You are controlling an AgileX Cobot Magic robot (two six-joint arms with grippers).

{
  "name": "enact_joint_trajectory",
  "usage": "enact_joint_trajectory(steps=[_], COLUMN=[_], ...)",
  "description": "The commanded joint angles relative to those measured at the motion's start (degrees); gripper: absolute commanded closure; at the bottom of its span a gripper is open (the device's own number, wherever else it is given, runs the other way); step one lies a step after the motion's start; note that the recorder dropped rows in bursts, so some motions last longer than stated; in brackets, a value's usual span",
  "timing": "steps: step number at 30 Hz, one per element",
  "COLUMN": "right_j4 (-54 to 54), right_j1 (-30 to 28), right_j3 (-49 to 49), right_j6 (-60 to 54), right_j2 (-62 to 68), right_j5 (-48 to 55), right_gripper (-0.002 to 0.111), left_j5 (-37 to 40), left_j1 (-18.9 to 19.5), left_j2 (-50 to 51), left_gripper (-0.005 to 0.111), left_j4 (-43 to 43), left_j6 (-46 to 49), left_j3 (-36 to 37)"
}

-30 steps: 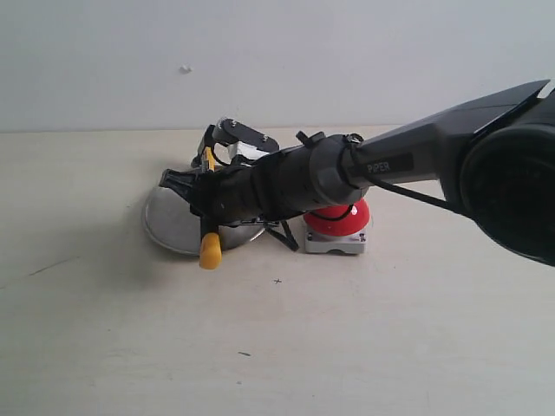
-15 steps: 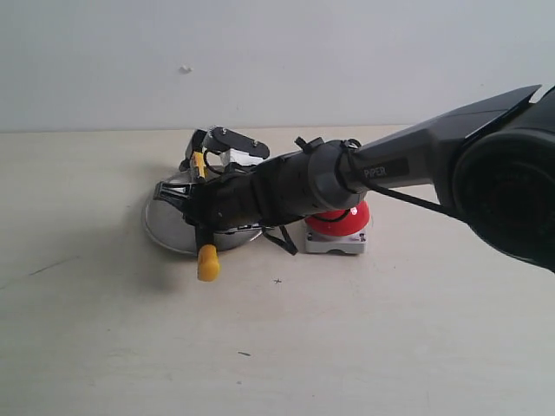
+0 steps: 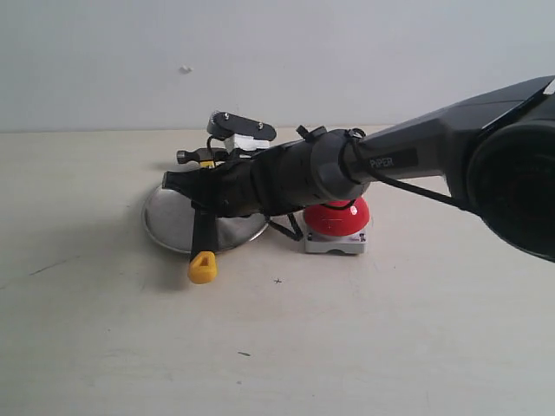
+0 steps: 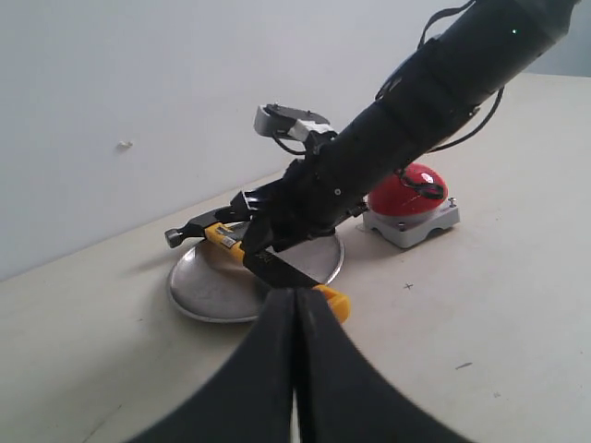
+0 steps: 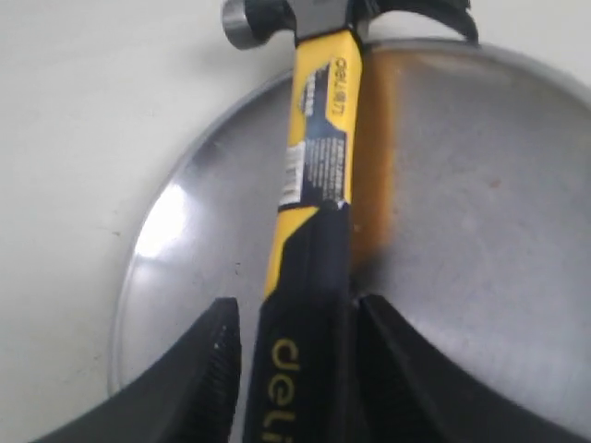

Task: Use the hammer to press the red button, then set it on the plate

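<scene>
The hammer [image 3: 205, 241] lies across the plate [image 3: 169, 221]. Its dark head [image 3: 186, 157] sticks out past the far rim and its yellow end [image 3: 202, 269] past the near rim. My right gripper [image 3: 195, 195] straddles the black handle [image 5: 309, 305] low over the plate [image 5: 462, 185]. It is open, with a gap showing between one finger [image 5: 217, 355] and the handle. The red button [image 3: 338, 217] sits on its grey base just right of the plate, partly behind my right arm. My left gripper [image 4: 295, 293] is shut and empty, well short of the plate [image 4: 199, 286].
The right arm [image 3: 408, 160] reaches across from the right, over the button [image 4: 406, 189]. A pale wall [image 3: 277, 61] closes off the back of the beige table [image 3: 347, 347]. Small dark marks [image 3: 277, 281] dot the tabletop.
The right gripper has stayed low over the plate with the hammer. The handle went from raised and tilted to lying across the plate, its yellow end now lower and nearer the front.
</scene>
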Motion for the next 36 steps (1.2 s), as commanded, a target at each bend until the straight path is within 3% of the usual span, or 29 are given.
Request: enact_joint_trajectory(steps=[1, 9, 14, 19, 24, 28, 30, 36], right_j4=[-0.61, -0.61, -0.61, -1.9, -9.27, -10.47, -13.96, -16.57], right_j1=[-0.18, -0.18, -0.1, 0.25, 8.73, 14.74, 19.78, 21.91], right_j3=[1.25, 9.24, 17.3, 27.1, 44.61, 51.78, 59.26, 71.63], right_j6=[-1.31, -6.41, -8.9, -8.99, -8.83, -8.18, -2.06, 1.64], right_j2=[-4.02, -12.01, -20.36, -31.14, -52.34, -62.8, -73.63, -89.03], right_j5=[-1.49, -9.78, -9.19, -7.98, -9.42, -11.53, -13.51, -13.57], right_gripper=[0.069, 0.079, 0.108, 0.108, 0.108, 0.108, 0.108, 0.108], left_j5=[0.16, 0.16, 0.16, 0.16, 0.16, 0.16, 0.16, 0.16], left_j1=[-0.01, -0.01, -0.01, -0.01, -0.01, -0.01, -0.01, -0.01], left_j2=[-0.39, -0.39, -0.39, -0.39, -0.39, -0.39, -0.39, -0.39], left_gripper=[0.107, 0.107, 0.107, 0.107, 0.107, 0.107, 0.107, 0.107], left_j4=[0.14, 0.14, 0.14, 0.14, 0.14, 0.14, 0.14, 0.14], left_j6=[-0.24, -0.13, -0.13, -0.13, -0.13, -0.13, -0.13, -0.03], left_j3=[0.17, 0.17, 0.17, 0.17, 0.17, 0.17, 0.17, 0.17])
